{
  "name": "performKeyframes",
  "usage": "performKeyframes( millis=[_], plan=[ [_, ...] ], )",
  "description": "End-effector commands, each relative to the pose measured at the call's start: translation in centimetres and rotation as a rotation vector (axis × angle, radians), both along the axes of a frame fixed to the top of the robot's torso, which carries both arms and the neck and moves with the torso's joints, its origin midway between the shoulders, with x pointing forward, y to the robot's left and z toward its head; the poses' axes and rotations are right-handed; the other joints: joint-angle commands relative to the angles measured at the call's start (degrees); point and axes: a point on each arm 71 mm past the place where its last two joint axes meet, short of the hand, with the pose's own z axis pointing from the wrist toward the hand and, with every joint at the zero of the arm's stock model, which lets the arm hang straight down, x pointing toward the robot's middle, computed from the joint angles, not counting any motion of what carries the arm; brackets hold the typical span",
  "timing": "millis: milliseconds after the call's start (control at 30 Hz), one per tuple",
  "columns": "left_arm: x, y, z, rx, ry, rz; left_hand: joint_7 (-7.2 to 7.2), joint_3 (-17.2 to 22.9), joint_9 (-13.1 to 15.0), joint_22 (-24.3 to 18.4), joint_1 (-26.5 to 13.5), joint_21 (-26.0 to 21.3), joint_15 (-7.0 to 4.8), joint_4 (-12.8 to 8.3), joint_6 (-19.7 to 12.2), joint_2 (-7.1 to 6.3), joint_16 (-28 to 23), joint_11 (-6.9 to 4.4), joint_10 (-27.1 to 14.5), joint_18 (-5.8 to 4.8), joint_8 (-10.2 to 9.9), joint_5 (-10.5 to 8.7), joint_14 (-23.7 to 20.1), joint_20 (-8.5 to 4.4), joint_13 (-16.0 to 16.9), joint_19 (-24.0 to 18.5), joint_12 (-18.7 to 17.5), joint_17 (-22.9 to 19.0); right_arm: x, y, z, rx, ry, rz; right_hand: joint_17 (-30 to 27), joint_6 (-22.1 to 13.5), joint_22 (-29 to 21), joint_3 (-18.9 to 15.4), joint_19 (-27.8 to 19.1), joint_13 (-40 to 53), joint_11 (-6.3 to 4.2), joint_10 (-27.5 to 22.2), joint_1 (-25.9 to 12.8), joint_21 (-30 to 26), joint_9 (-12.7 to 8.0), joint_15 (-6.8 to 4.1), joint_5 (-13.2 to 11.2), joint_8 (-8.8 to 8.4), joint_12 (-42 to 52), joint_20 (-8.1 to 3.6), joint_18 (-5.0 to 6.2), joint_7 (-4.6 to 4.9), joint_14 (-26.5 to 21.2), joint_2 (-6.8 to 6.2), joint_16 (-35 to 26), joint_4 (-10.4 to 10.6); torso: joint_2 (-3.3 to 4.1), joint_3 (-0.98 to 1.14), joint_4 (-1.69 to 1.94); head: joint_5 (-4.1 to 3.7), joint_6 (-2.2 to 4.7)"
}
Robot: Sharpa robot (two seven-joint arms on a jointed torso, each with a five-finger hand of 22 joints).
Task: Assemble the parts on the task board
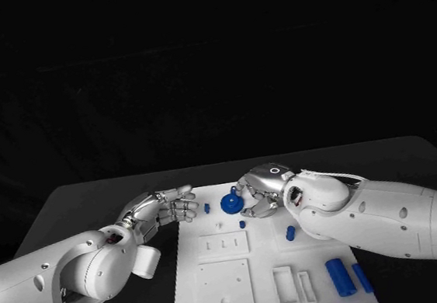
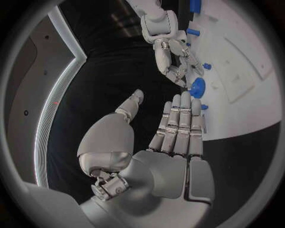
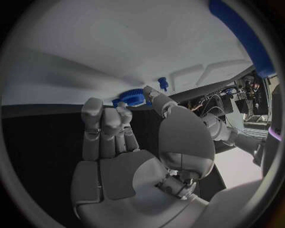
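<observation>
The white task board (image 1: 223, 277) lies in the middle of the table. Near its far edge my right hand (image 1: 259, 190) is beside a blue toothed wheel (image 1: 231, 203) that rests on the board. The right wrist view shows that wheel (image 3: 132, 97) at the tips of the right hand (image 3: 130, 137), on the board (image 3: 118, 42), near a small blue peg (image 3: 162, 83). My left hand (image 1: 162, 206) hovers just off the board's far left corner, fingers straight, thumb apart, holding nothing. In the left wrist view, the left hand (image 2: 178, 123) points toward the wheel (image 2: 196, 88) and the right hand (image 2: 175, 59).
Small blue pegs (image 1: 207, 208) (image 1: 242, 224) stand near the board's far end, with another blue piece (image 1: 290, 233) at its right edge. Two longer blue cylinders (image 1: 338, 276) (image 1: 361, 278) lie at the near right. Raised white blocks (image 1: 221, 245) sit on the board.
</observation>
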Motion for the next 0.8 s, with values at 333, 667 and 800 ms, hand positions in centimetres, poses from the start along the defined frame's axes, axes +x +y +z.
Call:
performKeyframes(
  millis=[333, 667, 800],
  plan=[
    [-0.1, -0.2, 0.2, -0.004, -0.009, -0.015, 0.18, 0.10, 0.09, -0.10, 0.18, -0.38, -0.10, -0.37, -0.02, 0.19, -0.33, 0.13, 0.30, 1.18, -0.38, 0.39, -0.09, -0.14, -0.07, 0.06, -0.21, 0.09, -0.2, -1.4, -0.1, 0.039, 0.031, -0.015, 0.20, -0.10, 0.64, -0.49, 0.20, 0.11, 0.14, -0.42, -1.12, -0.03, 0.00, 0.31, 0.62, 0.31, 0.22, -0.56, 3.53, 0.26, -0.13, 0.35, -0.22, 0.97, 0.01, 0.05, -0.03, -0.09, 0.16],
    [0.0, -0.1, 0.2, -0.004, -0.011, -0.012, 0.19, 0.10, 0.10, -0.10, 0.18, -0.38, -0.10, -0.39, -0.02, 0.19, -0.34, 0.13, 0.30, 1.18, -0.40, 0.40, -0.09, -0.14, -0.06, 0.06, -0.22, 0.09, 0.1, -4.7, 2.6, 0.265, 0.087, -0.037, 0.56, 0.60, 0.70, 2.76, 0.48, 0.14, 0.68, -0.32, 2.22, 0.06, 0.23, 0.80, -3.19, 0.82, 0.54, -1.01, 3.53, 0.83, -0.02, 0.55, -0.15, 1.83, -0.06, 0.14, -0.17, -0.27, 0.44],
    [0.1, 0.0, 0.2, -0.004, -0.012, -0.009, 0.19, 0.11, 0.10, -0.10, 0.20, -0.38, -0.10, -0.41, -0.02, 0.19, -0.34, 0.13, 0.30, 1.18, -0.40, 0.41, -0.10, -0.14, -0.06, 0.06, -0.22, 0.09, 0.2, -6.5, 3.7, 0.306, 0.119, -0.015, 0.84, 0.56, 0.88, 0.22, 0.13, 0.30, 0.99, -0.67, 2.23, 0.21, 0.36, 1.08, -1.12, 0.92, 0.83, -1.02, 3.53, 1.14, -0.19, 1.41, -0.07, -0.51, -0.12, 0.16, -0.21, -0.75, 0.75]
  ],
)
